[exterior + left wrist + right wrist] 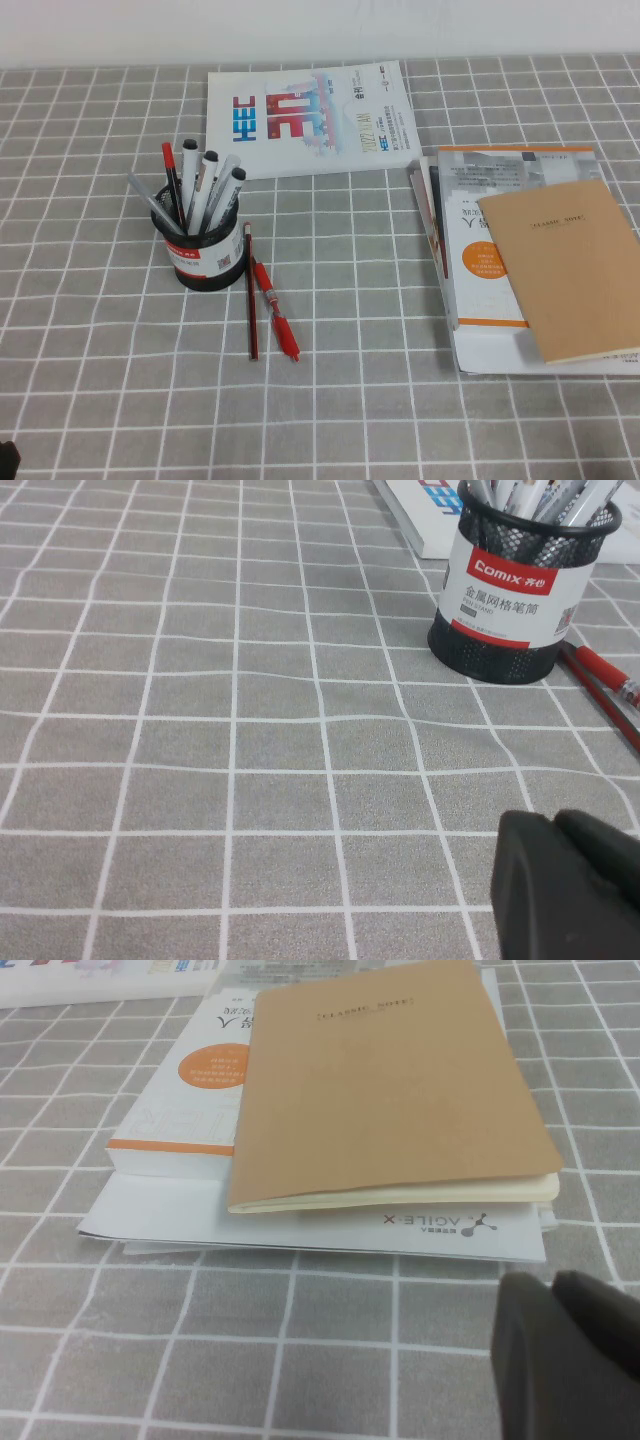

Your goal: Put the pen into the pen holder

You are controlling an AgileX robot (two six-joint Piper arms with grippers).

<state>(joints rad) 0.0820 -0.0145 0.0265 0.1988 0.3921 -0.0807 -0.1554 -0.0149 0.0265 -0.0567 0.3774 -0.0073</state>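
Note:
The chunky red pen (275, 311) lies flat on the grey checked cloth just right of the pen holder (205, 250), beside a thin dark red pencil (251, 292). The holder is a black mesh cup with a red and white label, and it holds several pens. In the left wrist view the holder (500, 590) stands at the far right, with the red pen (605, 670) just right of it. My left gripper (555, 822) is shut and empty, low over bare cloth well short of the holder. My right gripper (555, 1285) is shut and empty, in front of the stack of books.
A white magazine (310, 115) lies behind the holder. A stack of books (490, 250) topped by a brown notebook (565, 270) lies at the right, and the notebook also shows in the right wrist view (390, 1080). Grey checked cloth (380, 400) covers the table.

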